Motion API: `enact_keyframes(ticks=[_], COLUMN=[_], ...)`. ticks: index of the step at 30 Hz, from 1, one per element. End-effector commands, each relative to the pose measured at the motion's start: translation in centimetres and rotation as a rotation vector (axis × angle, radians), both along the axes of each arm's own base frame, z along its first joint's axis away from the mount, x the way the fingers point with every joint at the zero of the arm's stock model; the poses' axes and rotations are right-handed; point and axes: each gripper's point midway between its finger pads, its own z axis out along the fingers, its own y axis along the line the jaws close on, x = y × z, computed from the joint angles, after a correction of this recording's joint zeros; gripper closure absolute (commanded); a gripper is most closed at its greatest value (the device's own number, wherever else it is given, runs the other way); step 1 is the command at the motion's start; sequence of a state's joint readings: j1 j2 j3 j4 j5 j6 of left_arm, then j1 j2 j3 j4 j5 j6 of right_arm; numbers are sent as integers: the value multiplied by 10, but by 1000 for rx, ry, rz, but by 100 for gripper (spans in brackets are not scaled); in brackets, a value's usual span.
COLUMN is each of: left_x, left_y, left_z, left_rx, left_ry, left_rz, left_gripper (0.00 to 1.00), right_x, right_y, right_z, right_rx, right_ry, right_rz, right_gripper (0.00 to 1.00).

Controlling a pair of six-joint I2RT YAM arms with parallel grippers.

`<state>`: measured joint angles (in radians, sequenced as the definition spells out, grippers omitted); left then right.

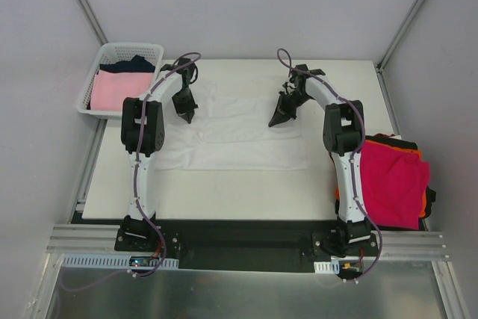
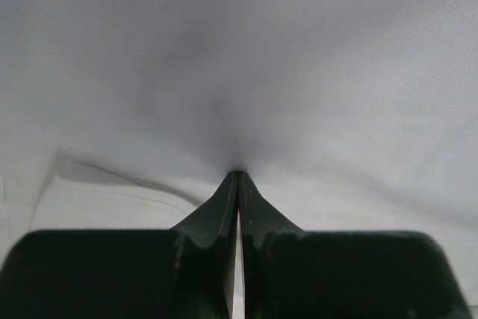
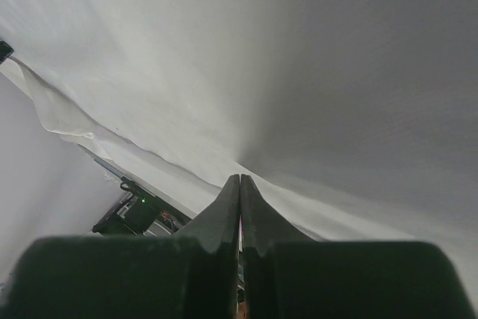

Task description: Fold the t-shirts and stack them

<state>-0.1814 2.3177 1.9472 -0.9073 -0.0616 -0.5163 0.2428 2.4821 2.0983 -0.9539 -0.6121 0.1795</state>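
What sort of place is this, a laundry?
Probably a robotics test cell, not a laundry: plain grey panel walls, a left arm and right arm mounted on a metal rail, a white t-shirt spread on the table.

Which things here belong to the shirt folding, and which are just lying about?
In the job: white shirt, pinched by the left gripper and right gripper; pink shirt and navy shirt in the basket; red shirt at the right edge.
Just about: basket; table.
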Motion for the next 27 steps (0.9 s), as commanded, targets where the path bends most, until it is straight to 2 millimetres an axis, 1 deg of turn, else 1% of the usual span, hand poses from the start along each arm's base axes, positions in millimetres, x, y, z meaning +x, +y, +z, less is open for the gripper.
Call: enact_keyframes(ticks=[1, 5, 7, 8, 9, 10, 12, 13, 14, 16, 26, 27], left_x=[-12, -14, -15, -16, -17, -19, -23, -27, -29, -34, -50, -51], left_y=[0, -4, -4, -5, -6, -7, -8, -10, -10, -13, -16, -18], left_z=[-10, -12, -10, -11, -10, -9, -9, -10, -10, -12, -17, -15], left_rx=[-13, -30, -35, -37, -42, -43, -41, -38, -37, -34, -20, -19], left_ry=[64, 75, 73, 78, 78, 80, 87, 95, 98, 111, 145, 141], left_rz=[40, 42, 40, 37, 36, 33, 29, 23, 22, 16, 8, 5], left_gripper=[100, 100, 100, 100, 100, 100, 100, 100, 100, 100, 100, 100], right_x=[11, 10, 6, 8, 6, 1, 0, -7, -7, -14, -22, -24], right_y=[-1, -9, -12, -13, -15, -18, -20, -22, -22, -25, -30, -31], right_z=[13, 13, 10, 15, 14, 9, 10, 4, 6, 1, 3, 3], right_rx=[33, 25, 15, 19, 16, 9, 8, 0, 0, -9, -29, -31], right_ry=[-19, -12, -3, -25, -22, -6, -19, 1, -12, 7, -7, -2], right_rz=[-27, -42, -46, -50, -55, -60, -71, -73, -73, -77, -88, -89], right_gripper=[99, 99, 99, 99, 99, 99, 99, 99, 99, 99, 99, 99])
